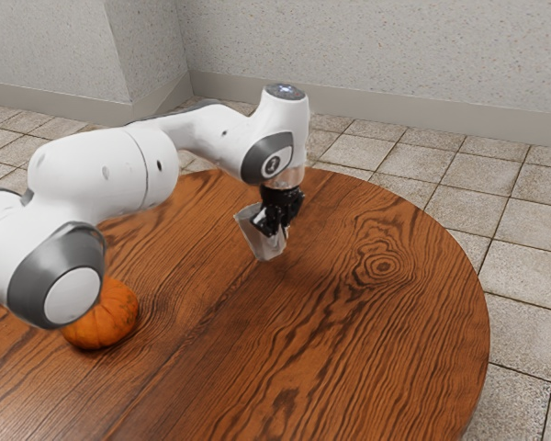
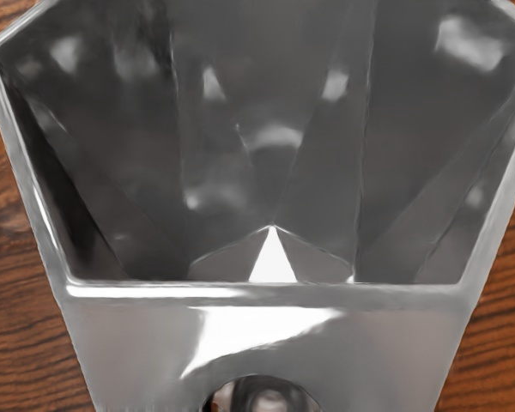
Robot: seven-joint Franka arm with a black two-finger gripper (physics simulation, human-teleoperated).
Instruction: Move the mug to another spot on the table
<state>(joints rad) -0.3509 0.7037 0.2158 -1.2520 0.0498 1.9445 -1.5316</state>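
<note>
Gripper (image 1: 277, 223) over table (image 1: 376, 358) centre, jaws pinching mug (image 1: 256, 238) rim. Mug grey, faceted, tilted, near table's centre; contact with tabletop cannot be told. Wrist view: mug interior (image 2: 266, 163) directly under hand. Pumpkin (image 1: 106, 322) well apart, behind arm.

I see a round wooden table (image 1: 376, 312) carrying an orange pumpkin (image 1: 115, 322) toward the exterior view's left

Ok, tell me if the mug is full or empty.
Empty: the wrist view looks into the mug, showing only its bare grey inner walls and bottom.
</note>
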